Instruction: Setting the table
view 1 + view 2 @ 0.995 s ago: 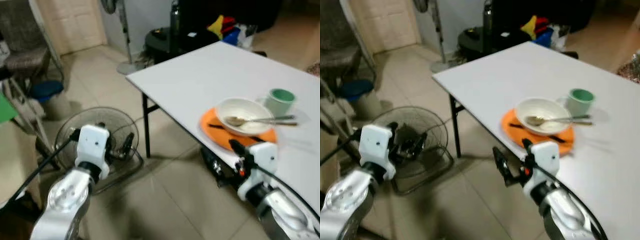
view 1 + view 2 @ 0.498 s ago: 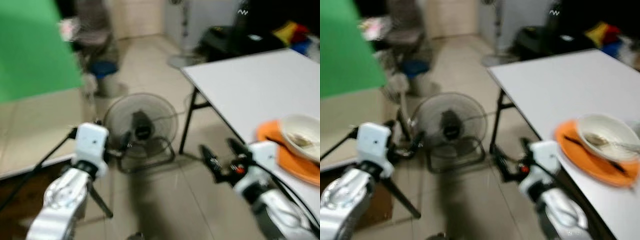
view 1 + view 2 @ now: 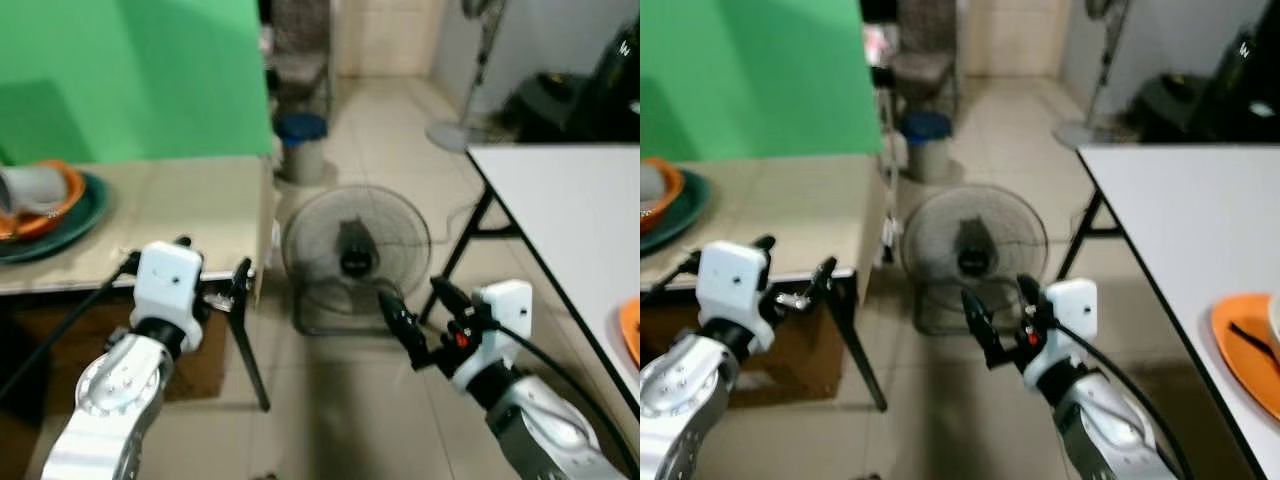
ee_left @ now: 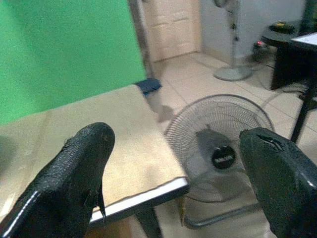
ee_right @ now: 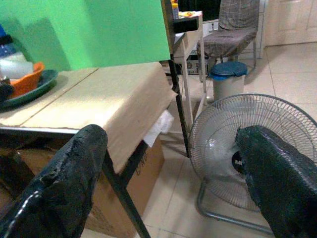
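Observation:
A tan side table [image 3: 170, 210] stands on the left. At its far left end it carries a dark green plate [image 3: 60, 215] with an orange bowl [image 3: 40, 205] and a grey cup [image 3: 30, 185] lying on it. The white dining table [image 3: 570, 200] is on the right, with an orange plate [image 3: 1250, 355] at its near edge. My left gripper [image 3: 212, 262] is open and empty by the tan table's near corner. My right gripper [image 3: 411, 292] is open and empty over the floor between the tables. The dishes also appear in the right wrist view [image 5: 34, 87].
A floor fan [image 3: 355, 250] lies on the tiles between the two tables, just beyond my right gripper. A blue-lidded bin [image 3: 300, 140] and a chair [image 3: 920, 70] stand behind it. A green screen [image 3: 130, 70] backs the tan table. A pedestal fan [image 3: 465, 130] stands far right.
The camera has swung left: the white table with its bowl and green cup slid off to the right, and the tan table with dishes came into view. Both grippers stay open.

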{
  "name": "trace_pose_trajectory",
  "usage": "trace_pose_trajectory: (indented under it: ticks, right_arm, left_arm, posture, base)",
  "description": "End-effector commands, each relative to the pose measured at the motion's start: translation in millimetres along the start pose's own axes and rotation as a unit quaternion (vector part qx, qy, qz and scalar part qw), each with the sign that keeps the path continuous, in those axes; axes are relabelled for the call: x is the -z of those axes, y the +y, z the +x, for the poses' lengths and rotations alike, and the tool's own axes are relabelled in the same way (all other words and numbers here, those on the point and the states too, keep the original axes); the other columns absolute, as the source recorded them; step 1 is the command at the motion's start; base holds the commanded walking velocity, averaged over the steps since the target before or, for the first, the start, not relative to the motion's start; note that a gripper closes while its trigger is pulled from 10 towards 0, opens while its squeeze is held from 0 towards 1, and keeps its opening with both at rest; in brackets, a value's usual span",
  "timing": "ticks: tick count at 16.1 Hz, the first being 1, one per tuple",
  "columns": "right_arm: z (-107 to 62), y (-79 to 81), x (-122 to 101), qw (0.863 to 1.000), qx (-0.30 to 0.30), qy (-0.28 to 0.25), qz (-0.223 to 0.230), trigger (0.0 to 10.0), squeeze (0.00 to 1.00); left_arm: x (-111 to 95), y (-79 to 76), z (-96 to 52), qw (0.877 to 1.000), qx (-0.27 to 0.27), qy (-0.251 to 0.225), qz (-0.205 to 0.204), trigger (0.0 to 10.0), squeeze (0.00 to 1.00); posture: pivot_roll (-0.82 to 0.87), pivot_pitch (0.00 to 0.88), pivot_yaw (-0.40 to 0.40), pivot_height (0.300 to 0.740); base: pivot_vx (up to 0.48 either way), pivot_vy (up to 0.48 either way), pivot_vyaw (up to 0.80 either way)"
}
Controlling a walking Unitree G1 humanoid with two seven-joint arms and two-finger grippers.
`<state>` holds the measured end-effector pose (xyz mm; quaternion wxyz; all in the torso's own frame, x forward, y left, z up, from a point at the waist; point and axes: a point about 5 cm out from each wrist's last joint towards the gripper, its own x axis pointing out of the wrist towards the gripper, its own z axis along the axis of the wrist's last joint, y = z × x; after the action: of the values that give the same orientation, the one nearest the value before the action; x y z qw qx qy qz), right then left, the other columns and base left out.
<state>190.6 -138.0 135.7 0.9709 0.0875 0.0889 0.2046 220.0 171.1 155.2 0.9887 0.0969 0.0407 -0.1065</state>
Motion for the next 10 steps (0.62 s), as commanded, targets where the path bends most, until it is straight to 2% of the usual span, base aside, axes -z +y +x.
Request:
trace_pose_trajectory:
  ticks: [1,3,10]
  right_arm:
    - [-0.4,-3.0,-0.1,1.000,0.001,0.005,0.000,10.0,1.00]
    - [0.3,-3.0,0.1,1.000,-0.003,0.006,0.000,10.0,1.00]
    - [3.8,1.1,1.8,0.999,-0.034,0.015,-0.013,10.0,1.00]
  left_arm:
    - [-4.3,-1.7,-0.5,1.000,0.008,-0.010,-0.001,10.0,0.00]
    - [-5.6,-1.0,-1.0,1.000,0.008,-0.014,0.000,10.0,0.00]
    - [-7.3,-0.2,-4.4,1.000,0.011,-0.021,-0.006,10.0,0.00]
  posture:
    - [0.18,0.000,0.024,0.740]
    - [0.18,0.000,0.024,0.740]
    - [0.19,0.000,0.007,0.740]
  base:
    - [0.000,0.000,0.80]
    - [0.000,0.000,0.80]
    - [0.299,0.000,0.79]
